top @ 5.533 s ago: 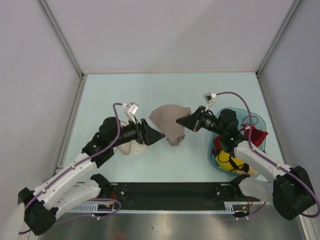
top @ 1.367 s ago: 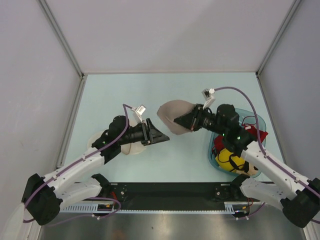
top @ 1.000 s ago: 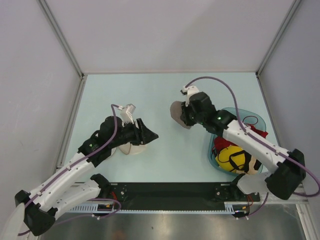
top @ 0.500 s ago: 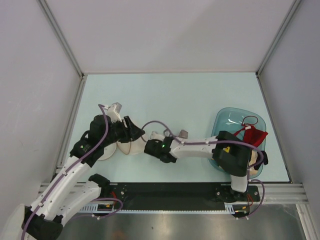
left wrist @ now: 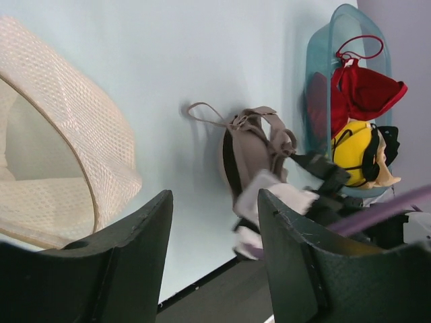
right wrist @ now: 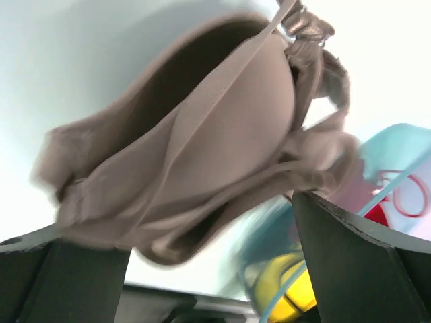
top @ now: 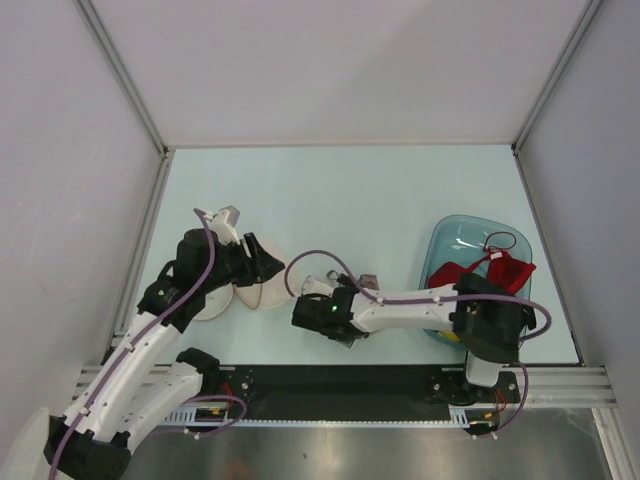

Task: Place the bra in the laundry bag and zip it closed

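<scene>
The bra (left wrist: 250,149) is outside the laundry bag (left wrist: 64,145), on the bench (top: 350,190) to the right of it, with bare bench between the two. It stands on its edge, the cups folded together, and one thin strap makes a loop toward the bag. In the right wrist view it is blurred and fills the space in front of the right hand (right wrist: 202,232). The fingers (right wrist: 357,269) of this hand are wide apart with the bra between them; whether they touch the fabric I cannot tell. The right arm reaches far to the left across the near part of the bench.

The laundry bag is open and one mesh half is lifted. The left hand (left wrist: 214,225) is just beside it, fingers apart, and nothing is seen between them.

Further right stands the teal basket (top: 438,243), with the red bra (top: 505,268) and the yellow-and-black garment (left wrist: 355,148) inside.
</scene>
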Controlling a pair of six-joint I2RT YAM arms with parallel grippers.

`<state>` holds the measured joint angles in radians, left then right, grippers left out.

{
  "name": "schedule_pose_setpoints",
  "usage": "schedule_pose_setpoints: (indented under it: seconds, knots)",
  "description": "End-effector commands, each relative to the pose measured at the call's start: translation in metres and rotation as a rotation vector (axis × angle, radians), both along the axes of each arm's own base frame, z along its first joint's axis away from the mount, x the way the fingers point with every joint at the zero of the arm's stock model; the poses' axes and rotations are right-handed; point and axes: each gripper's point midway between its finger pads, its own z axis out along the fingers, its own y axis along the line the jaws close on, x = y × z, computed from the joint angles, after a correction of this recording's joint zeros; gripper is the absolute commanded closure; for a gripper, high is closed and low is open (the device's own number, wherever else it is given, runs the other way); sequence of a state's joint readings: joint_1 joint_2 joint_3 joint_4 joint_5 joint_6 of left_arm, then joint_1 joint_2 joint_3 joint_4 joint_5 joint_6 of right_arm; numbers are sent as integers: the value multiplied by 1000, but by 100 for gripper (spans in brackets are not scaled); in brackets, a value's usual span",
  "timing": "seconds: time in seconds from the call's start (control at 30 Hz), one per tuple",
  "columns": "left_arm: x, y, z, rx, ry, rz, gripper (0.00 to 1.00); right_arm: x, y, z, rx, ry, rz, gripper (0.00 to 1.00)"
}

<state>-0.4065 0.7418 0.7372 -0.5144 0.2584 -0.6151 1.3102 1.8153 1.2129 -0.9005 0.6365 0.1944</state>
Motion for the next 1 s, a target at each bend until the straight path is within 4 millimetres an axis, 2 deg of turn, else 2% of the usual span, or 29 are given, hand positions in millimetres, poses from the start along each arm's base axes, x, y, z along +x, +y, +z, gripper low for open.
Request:
schedule_pose_setpoints:
  seconds: [0.0, 0.13, 0.23, 0.3, 0.33, 0.37, 0.4, 0.43, 0.47, 0.53, 0.57, 0.63, 0.67, 0.73, 0.77, 0.8, 0.83, 0.87, 0.9, 0.97]
  knots:
    - [6, -3, 12, 3, -36, -31, 41, -27, 0, 19, 189, 100, -38, 0]
    - [6, -13, 10, -22, -22, -78, 40, -43, 1, 47, 369, 143, -43, 0]
    - [7, -24, 10, -59, -17, -128, 40, -56, 9, 59, 485, 200, -25, 0]
    - [6, -31, 8, -75, -10, -159, 40, -63, 15, 76, 595, 226, -31, 1]
    - [8, -37, 8, -82, -10, -182, 39, -60, 16, 79, 639, 228, -55, 0]
    - [8, -43, 7, -77, -8, -203, 32, -57, 14, 90, 698, 225, -76, 0]
    - [4, -54, 11, -60, -26, -250, 27, -57, 14, 92, 739, 250, -109, 0]
    - [5, -62, 6, -36, -15, -275, 23, -42, 11, 97, 810, 246, -215, 0]
    - [11, -66, 2, 5, -28, -261, 23, -38, 4, 100, 867, 251, -274, 0]
    - [6, -87, 7, 37, -63, -317, 23, -29, 5, 108, 1016, 282, -428, 0]
    - [6, -97, -2, 53, -48, -342, 24, -23, -4, 99, 1037, 277, -497, 0]
    - [13, -111, 1, 37, -70, -365, 28, -22, -1, 112, 1176, 275, -551, 0]
    - [15, -119, -6, 47, -55, -383, 30, -23, -5, 104, 1185, 274, -573, 0]
    - [26, -130, -1, 77, -102, -392, 32, -24, -13, 107, 1233, 264, -640, 0]
    - [28, -139, -11, 108, -90, -414, 32, -21, -22, 99, 1226, 234, -682, 0]
    - [33, -146, -5, 119, -114, -432, 35, -22, -30, 100, 1241, 219, -703, 0]
    - [34, -149, -9, 131, -100, -440, 37, -21, -31, 101, 1261, 216, -709, 0]
    - [36, -154, -25, 151, -51, -446, 40, -20, -33, 100, 1276, 224, -702, 0]
    - [37, -158, -27, 147, -24, -451, 44, -19, -34, 99, 1299, 225, -690, 0]
    - [41, -163, -40, 155, 38, -444, 43, -15, -40, 95, 1300, 224, -700, 0]
